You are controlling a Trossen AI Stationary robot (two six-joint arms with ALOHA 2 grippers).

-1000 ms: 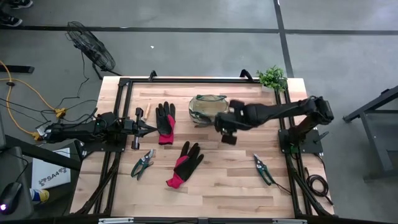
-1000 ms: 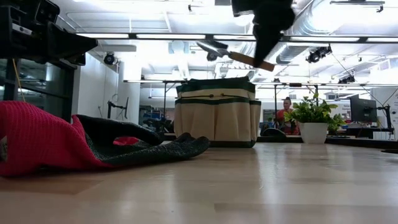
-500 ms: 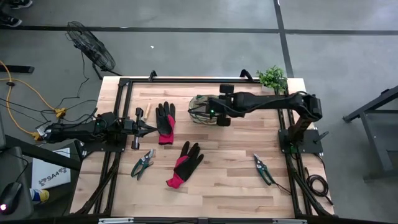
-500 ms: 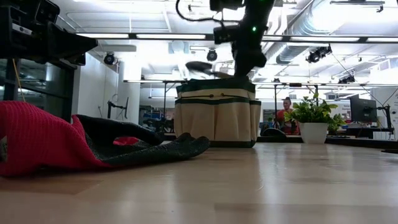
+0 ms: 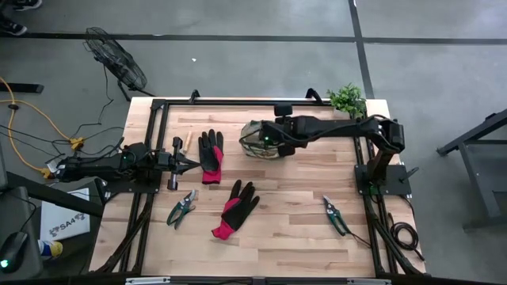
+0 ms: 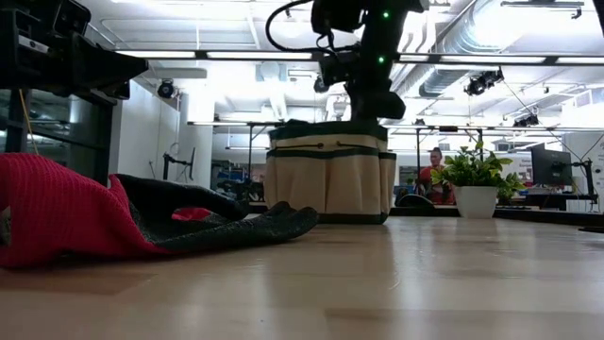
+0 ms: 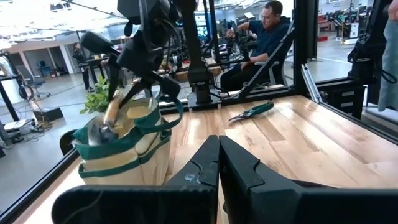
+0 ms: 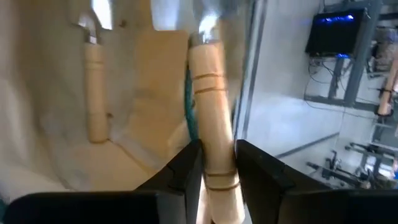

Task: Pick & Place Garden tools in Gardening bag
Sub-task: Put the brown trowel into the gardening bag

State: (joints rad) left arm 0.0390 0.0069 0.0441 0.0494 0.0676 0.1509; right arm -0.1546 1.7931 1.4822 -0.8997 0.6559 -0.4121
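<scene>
Fingers of the right gripper (image 8: 217,163) are seen on either side of a wooden tool handle (image 8: 212,118), which is held over the open mouth of the gardening bag (image 5: 261,138); a second wooden-handled tool (image 8: 94,87) is already lying inside; the left gripper (image 5: 178,164) is parked near the left edge of the table (image 5: 301,229), its fingers shut and empty.

Trouble is judged most likely at the release; the handle is gripped near one end, so the tool could tip and hang on the soft rim instead of dropping in; the fabric wall could be pushed by the gripper and the bag toppled or shoved; a loop handle (image 7: 163,102) could be snagged when the arm is withdrawn.

Room is tight only at the bag itself; the potted plant (image 5: 347,98) stands near the far right corner, close to the right arm, and could be brushed on a wide swing; upward and toward the table's middle the way is open; two gloves (image 5: 211,152), a pruner (image 5: 181,207) near the left side and another pruner (image 5: 335,214) toward the right remain to be collected, well apart.
</scene>
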